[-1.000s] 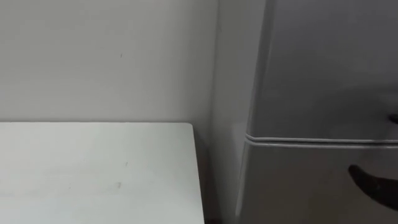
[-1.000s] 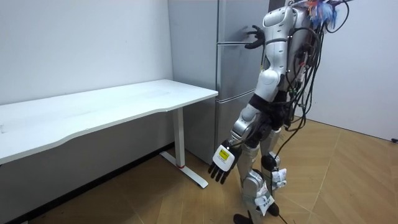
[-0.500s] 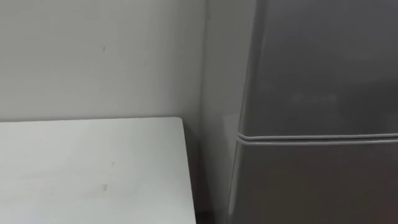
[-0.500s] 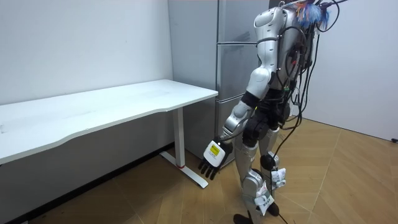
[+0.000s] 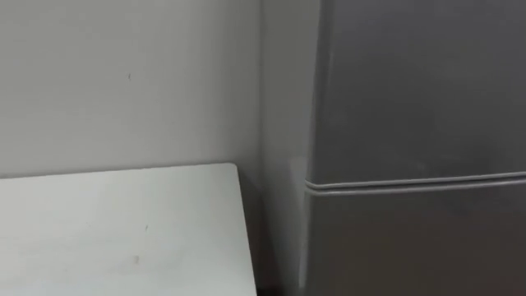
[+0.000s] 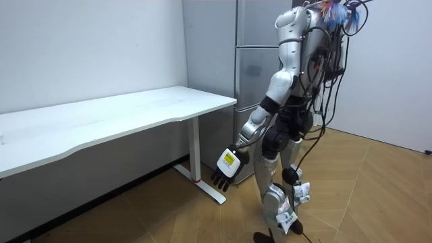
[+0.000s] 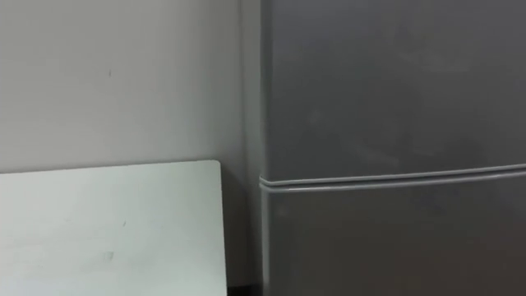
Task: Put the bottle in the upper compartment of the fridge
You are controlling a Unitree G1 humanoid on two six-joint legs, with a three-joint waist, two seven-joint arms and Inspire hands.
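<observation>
I stand close in front of a tall grey fridge point(image 6: 252, 74), facing its doors. The upper door point(image 5: 419, 82) and the lower door point(image 5: 411, 247) are both shut, and a thin seam point(image 5: 411, 182) runs between them. My left hand point(image 6: 226, 169) hangs low beside my leg, near the table's leg, with its fingers relaxed and pointing down and nothing in it.
A long white table point(image 5: 115, 230) stands to the left of the fridge against a pale wall point(image 5: 123, 82); its corner nearly meets the fridge's side. In the room view the table point(image 6: 101, 118) rests on a white leg point(image 6: 196, 152) over a wooden floor point(image 6: 364, 202).
My right hand, raised at the fridge's door seam a second ago, has dropped out of sight. My left arm has barely moved. The head camera has turned slightly right.
</observation>
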